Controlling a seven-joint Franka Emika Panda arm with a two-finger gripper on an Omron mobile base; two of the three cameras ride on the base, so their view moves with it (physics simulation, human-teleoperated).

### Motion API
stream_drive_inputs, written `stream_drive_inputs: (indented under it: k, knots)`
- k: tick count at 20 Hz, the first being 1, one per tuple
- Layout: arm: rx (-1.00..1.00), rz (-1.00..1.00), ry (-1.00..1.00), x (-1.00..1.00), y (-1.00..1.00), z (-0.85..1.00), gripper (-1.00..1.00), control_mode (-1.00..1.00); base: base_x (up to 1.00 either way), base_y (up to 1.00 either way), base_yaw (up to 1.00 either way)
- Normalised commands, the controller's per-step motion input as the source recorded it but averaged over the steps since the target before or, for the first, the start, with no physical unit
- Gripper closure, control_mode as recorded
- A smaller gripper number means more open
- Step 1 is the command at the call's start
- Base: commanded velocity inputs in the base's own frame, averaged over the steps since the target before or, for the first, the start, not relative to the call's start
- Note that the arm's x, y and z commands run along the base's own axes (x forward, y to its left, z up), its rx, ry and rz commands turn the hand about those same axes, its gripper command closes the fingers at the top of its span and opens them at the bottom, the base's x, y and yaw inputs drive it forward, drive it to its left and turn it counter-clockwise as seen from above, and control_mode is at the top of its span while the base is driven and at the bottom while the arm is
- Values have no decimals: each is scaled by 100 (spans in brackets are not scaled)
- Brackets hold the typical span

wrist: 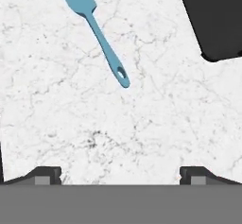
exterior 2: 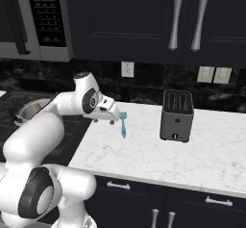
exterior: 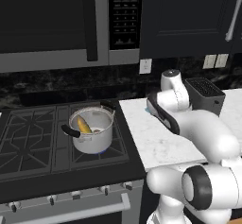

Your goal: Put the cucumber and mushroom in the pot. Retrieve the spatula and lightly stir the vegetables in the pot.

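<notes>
Holding the cucumber (exterior: 84, 124) and mushroom (exterior: 97, 130), pot (exterior: 92, 135) on stove, hand (wrist: 121, 176) spread wide, empty, above spatula (wrist: 97, 34)

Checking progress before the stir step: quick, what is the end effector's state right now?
End effector: open, holding nothing, above the marble counter near the spatula.
</notes>
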Motion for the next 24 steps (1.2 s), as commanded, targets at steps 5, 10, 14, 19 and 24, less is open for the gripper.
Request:
stream_drive_inputs:
  k: [5,10,14,19,24]
  knots:
    - [11,1,0,12,-68,-64,-100,-100,0,0,0]
    - [4,5,0,43,-8,-45,-100,-100,0,0,0]
    - [0,9,0,54,0,-39,-100,-100,0,0,0]
    - [0,8,0,60,-10,-36,-100,-100,0,0,0]
    - [0,7,0,47,-17,-30,-100,-100,0,0,0]
